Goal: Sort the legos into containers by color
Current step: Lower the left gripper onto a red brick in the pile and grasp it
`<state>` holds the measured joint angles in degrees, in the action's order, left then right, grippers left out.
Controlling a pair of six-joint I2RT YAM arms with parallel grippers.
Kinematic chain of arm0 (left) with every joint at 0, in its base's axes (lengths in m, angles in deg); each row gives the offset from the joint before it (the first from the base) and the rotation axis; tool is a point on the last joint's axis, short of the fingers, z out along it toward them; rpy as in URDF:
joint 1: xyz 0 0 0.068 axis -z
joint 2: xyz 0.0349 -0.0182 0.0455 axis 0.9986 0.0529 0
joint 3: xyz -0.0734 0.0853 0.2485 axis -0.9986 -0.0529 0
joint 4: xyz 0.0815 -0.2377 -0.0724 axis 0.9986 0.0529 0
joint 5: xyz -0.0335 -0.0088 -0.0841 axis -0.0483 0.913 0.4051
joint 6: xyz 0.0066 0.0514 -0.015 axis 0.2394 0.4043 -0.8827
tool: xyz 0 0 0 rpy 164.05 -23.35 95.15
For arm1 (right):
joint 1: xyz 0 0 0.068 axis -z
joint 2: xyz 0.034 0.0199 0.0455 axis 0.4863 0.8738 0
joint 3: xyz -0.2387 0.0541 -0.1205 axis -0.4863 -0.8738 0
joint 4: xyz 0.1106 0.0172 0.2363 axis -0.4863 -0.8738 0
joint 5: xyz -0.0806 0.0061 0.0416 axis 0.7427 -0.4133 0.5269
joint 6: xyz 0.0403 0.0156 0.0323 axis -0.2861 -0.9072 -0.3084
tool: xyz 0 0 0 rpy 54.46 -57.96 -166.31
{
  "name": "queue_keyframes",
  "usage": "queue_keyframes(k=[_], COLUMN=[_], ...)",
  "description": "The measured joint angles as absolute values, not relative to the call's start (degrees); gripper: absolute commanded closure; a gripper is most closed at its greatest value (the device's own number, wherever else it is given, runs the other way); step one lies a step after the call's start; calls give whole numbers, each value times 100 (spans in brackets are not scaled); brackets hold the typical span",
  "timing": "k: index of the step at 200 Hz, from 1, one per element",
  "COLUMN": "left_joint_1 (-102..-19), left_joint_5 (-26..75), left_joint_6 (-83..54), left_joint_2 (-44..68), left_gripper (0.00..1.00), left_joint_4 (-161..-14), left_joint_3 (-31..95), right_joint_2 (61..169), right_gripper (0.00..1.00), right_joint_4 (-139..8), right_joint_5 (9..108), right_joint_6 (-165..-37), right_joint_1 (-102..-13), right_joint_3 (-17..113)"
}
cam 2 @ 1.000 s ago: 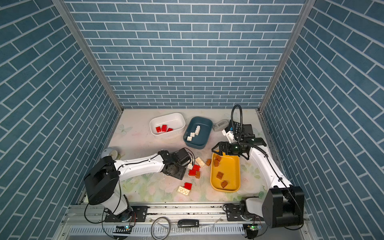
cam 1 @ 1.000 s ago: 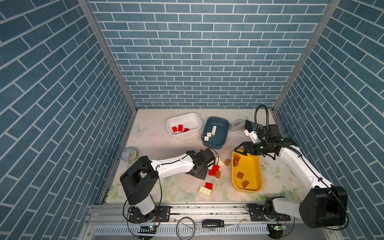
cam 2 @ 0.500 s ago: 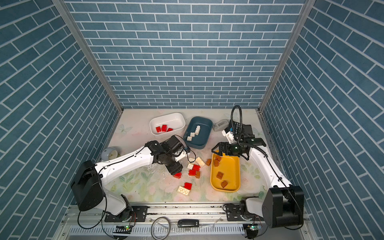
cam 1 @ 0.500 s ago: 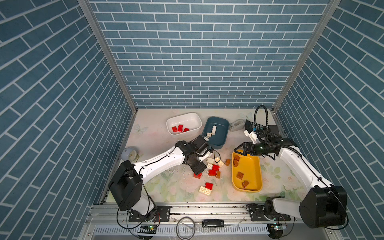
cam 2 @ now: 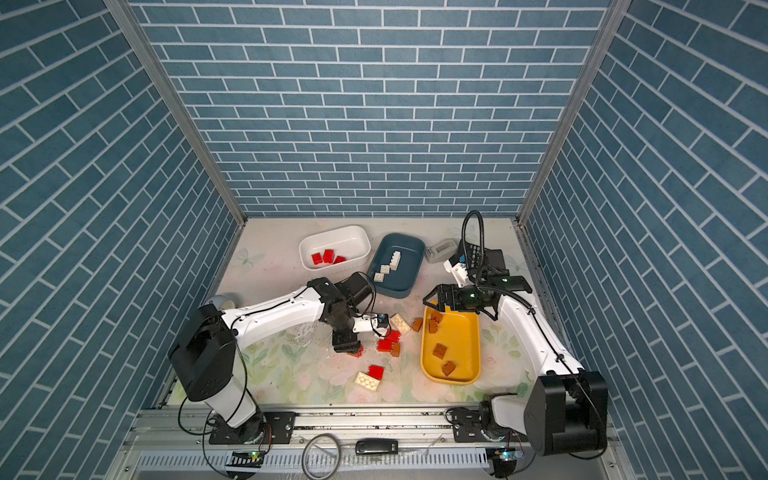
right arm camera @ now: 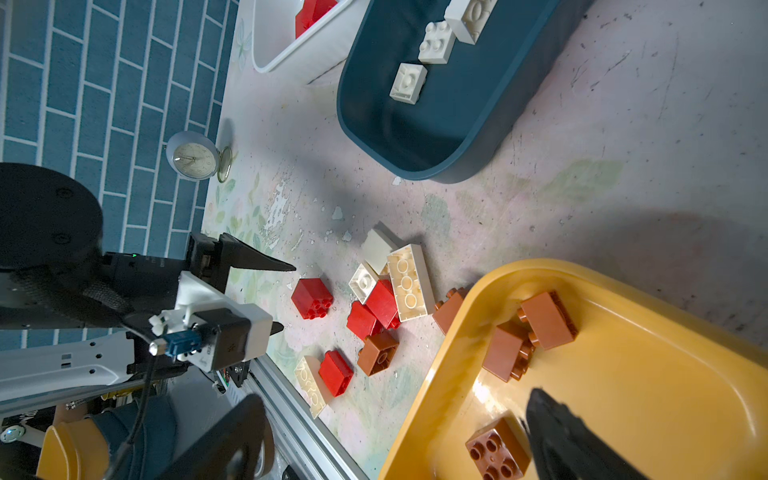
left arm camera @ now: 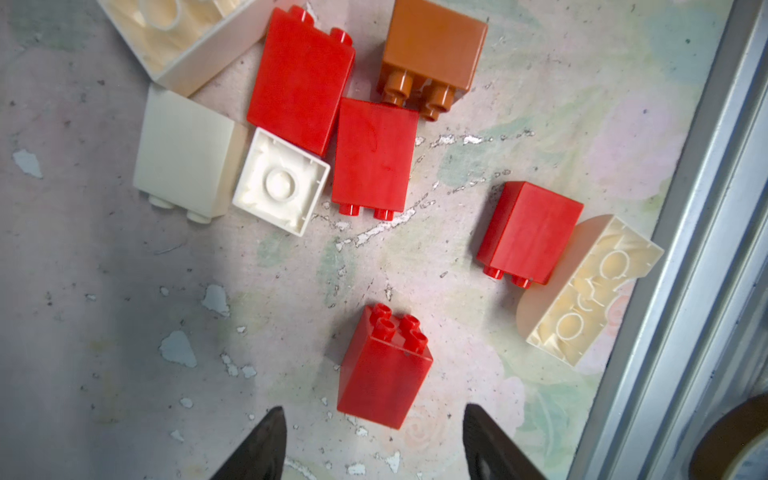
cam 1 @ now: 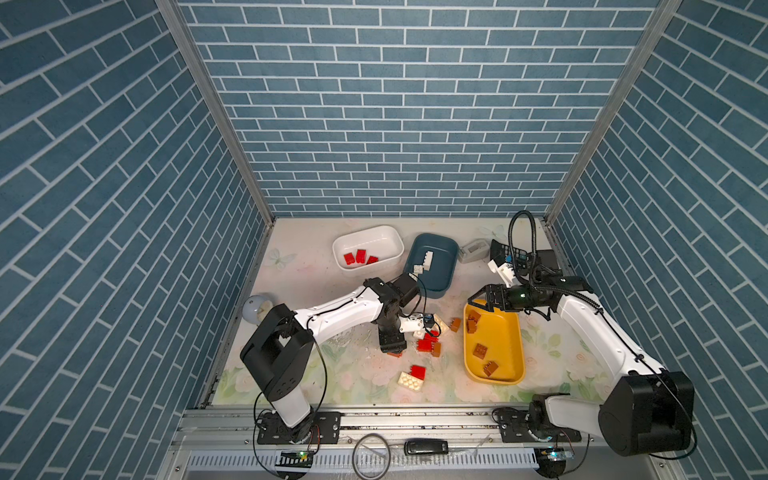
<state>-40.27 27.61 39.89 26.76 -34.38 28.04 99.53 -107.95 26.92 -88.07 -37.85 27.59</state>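
Note:
My left gripper [cam 1: 392, 348] [left arm camera: 376, 434] points down at the table, open, just short of a red lego [left arm camera: 384, 370] [cam 1: 395, 354] lying on its side; nothing is between its fingers. More loose legos lie beside it: red ones [cam 1: 426, 345], a brown one [cam 1: 456, 324], cream ones [cam 1: 410, 381]. The white container [cam 1: 390, 235] holds three red legos, the teal container [cam 1: 440, 286] cream ones, the yellow container [cam 1: 505, 332] several brown ones. My right gripper [cam 1: 484, 297] [right arm camera: 395, 397] hangs open and empty over the yellow container's far end.
A grey tape dispenser [cam 1: 473, 251] and a black calculator [cam 1: 505, 251] sit at the back right behind my right arm. A small alarm clock [cam 1: 255, 309] stands by the left wall. The metal rail [cam 1: 374, 413] borders the table's front edge.
My left arm has swung and its gripper has risen a little over the single red lego left of the pile, jaws a little narrower. The right arm has not moved.

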Motion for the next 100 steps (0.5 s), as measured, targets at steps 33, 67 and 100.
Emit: queue_keyframes(k=[33,67,100], left_joint_1=[-3949,-3909,-3855], left_joint_5=[2702,2665,2593], left_joint_6=[4170,4251,4299], left_joint_2=[2884,2971,3041], left_gripper=[35,36,42], left_joint_4=[-3613,-3672,-3716], left_joint_3=[2714,2666,2548], right_joint_2=[10010,10061,10093], right_gripper=[2,2,2], right_joint_4=[-10795,-10793,-10791], right_joint_5=[2692,2692,2692], right_joint_6=[-8805,-8805,-8805], right_joint_1=[-3785,-3792,-3800], right_joint_3=[2759,2759,2759])
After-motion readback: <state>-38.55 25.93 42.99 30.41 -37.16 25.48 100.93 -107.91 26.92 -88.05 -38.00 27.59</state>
